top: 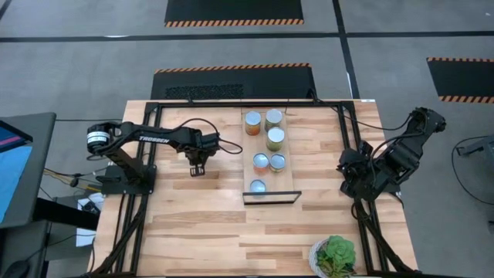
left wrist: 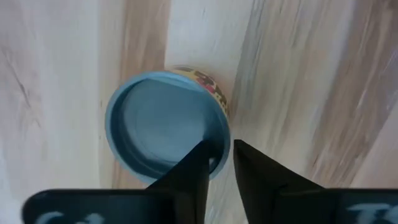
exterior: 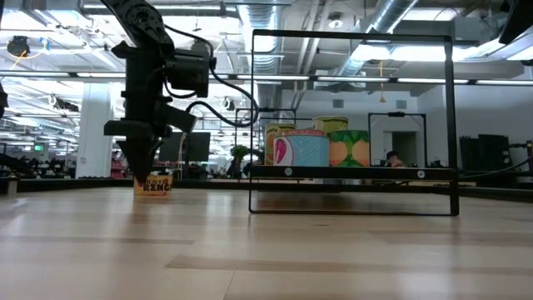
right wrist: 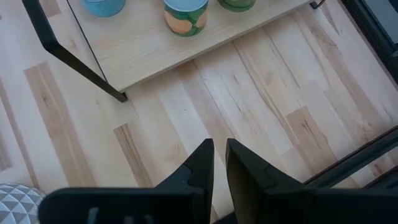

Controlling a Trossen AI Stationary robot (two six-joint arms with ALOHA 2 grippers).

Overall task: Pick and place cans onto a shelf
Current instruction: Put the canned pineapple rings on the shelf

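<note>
A robotics lab in an open industrial hall: a plank-topped table (top: 201, 224) framed in black metal stands on a grey floor (top: 77, 69) marked with black mats edged in orange-and-black hazard stripes (top: 234, 22). The low view shows exposed silver ducts (exterior: 333, 33) and strip lights overhead, with workstations beyond. Two dark robot arms are mounted at the table's sides, cables trailing off its edges.

Can (exterior: 153, 185) label behind end effector, perhaps orange
</note>
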